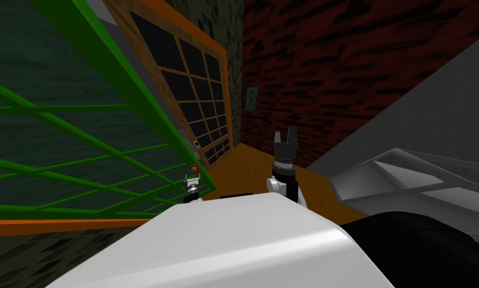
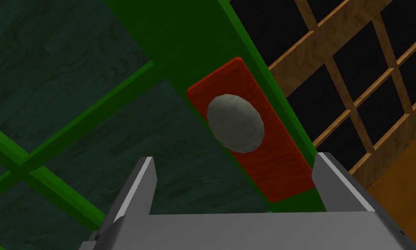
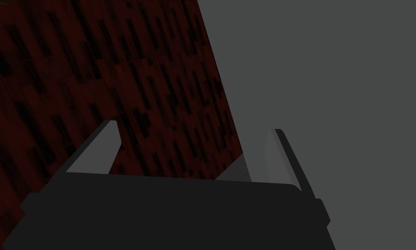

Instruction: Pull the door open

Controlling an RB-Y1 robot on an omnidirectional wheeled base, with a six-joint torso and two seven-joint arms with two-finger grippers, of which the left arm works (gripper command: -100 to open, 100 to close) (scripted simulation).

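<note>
The door [image 1: 108,90] is a green frame with crossbars over dark green panes, at my left. On its edge stile sits a red plate [image 2: 263,143] carrying a round grey knob [image 2: 235,123]. My left gripper [image 2: 233,173] is open just short of the knob, its two fingers apart with the knob ahead between them, not touching. In the head view the left gripper [image 1: 192,181] sits right under the red plate [image 1: 195,169]. My right gripper [image 1: 286,137] is raised in front of my chest, open and holding nothing.
Behind the green door stands a wooden lattice door [image 1: 198,100] with black panes in an orange frame. A dark red brick wall [image 1: 343,75] runs ahead and a grey wall [image 1: 443,120] slants at right. The floor [image 1: 253,170] is orange.
</note>
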